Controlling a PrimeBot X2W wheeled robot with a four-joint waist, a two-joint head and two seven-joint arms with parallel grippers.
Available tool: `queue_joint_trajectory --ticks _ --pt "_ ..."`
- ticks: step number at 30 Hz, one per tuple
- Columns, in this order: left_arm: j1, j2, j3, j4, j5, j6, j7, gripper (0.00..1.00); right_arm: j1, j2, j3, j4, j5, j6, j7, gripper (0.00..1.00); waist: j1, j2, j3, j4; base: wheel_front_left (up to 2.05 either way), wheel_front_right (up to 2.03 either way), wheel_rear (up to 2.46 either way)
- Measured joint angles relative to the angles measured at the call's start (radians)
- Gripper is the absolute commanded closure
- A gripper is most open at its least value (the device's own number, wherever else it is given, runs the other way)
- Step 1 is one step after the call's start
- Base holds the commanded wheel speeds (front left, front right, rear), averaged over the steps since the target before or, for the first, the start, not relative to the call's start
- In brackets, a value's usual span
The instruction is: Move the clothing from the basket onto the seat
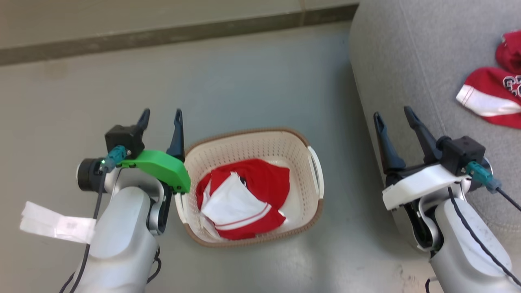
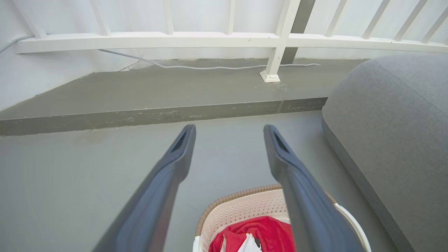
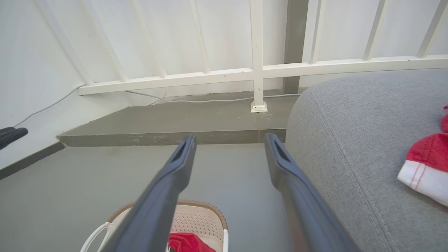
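A cream perforated basket (image 1: 299, 160) with a brown rim stands on the grey floor between my arms. Red and white clothing (image 1: 244, 199) lies bunched inside it. Another red garment with dark lettering (image 1: 494, 95) rests on the grey seat (image 1: 411, 61) at the right. My left gripper (image 1: 161, 116) hovers open just left of the basket's rim, holding nothing. My right gripper (image 1: 394, 114) stands open at the seat's left edge, also holding nothing. From the left wrist, the basket (image 2: 245, 210) and clothing (image 2: 262, 232) show below the open left gripper (image 2: 229, 131). The right wrist view shows the open right gripper (image 3: 229, 140), basket (image 3: 196, 217), seat (image 3: 353, 122) and garment (image 3: 425, 164).
A raised concrete step (image 1: 163, 34) runs along the far side, with a white railing (image 2: 210, 40) and a loose cable (image 2: 196, 66) on it. A white paper tag (image 1: 57, 224) hangs from my left forearm. Bare floor (image 1: 244, 81) lies beyond the basket.
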Motion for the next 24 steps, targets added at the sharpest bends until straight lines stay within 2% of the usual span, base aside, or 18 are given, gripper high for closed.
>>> queue_joint_trajectory --ticks 11,24 --pt "0.121 0.016 0.024 -0.209 0.052 0.026 0.0 0.0 0.063 -0.002 0.001 0.019 0.001 -0.009 0.0 0.0 0.0 0.0 -0.145 0.031 0.0 0.0 0.0" --pt "0.315 0.05 0.049 -0.337 0.064 0.056 0.0 0.0 0.122 -0.02 -0.022 0.021 0.007 -0.027 0.0 0.0 0.0 0.0 -0.257 0.04 0.0 0.0 0.0"
